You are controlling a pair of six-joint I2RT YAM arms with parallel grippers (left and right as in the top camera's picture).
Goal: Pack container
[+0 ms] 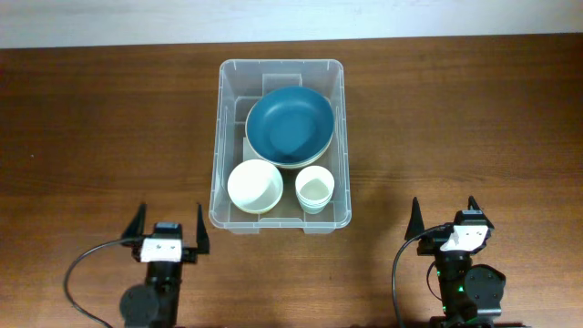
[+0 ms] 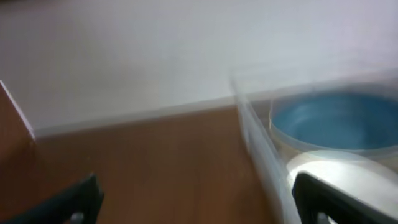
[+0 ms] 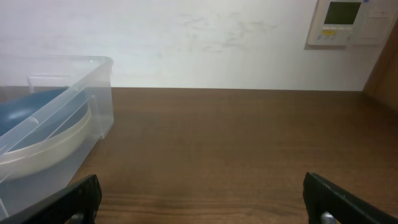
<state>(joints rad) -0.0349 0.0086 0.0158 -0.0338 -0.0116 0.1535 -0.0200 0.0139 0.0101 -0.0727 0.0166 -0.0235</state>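
Seemingly the packing is done: the container (image 1: pixel 279 64) is set mid-tabletop (image 1: pixel 474 128), filled with a blue bowl (image 1: pixel 289 126), a white bowl (image 1: pixel 254 185) and a white cup (image 1: pixel 314 189). The left claw (image 1: pixel 170 219) and right claw (image 1: pixel 444 214) are held open and empty, only the right one well apart from it. Nothing loose is seen, though the left wrist view is blurred, so probably no further pick is called for.

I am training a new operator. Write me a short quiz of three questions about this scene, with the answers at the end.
1. True or false: the blue bowl, the white bowl and the small cup all lie inside the container.
2. Which dish is nearest the left gripper? A) blue bowl B) white bowl C) small cup
3. Fill in: the left gripper and the right gripper both stand ____, holding nothing.
Key: 1 true; 2 B; 3 open.
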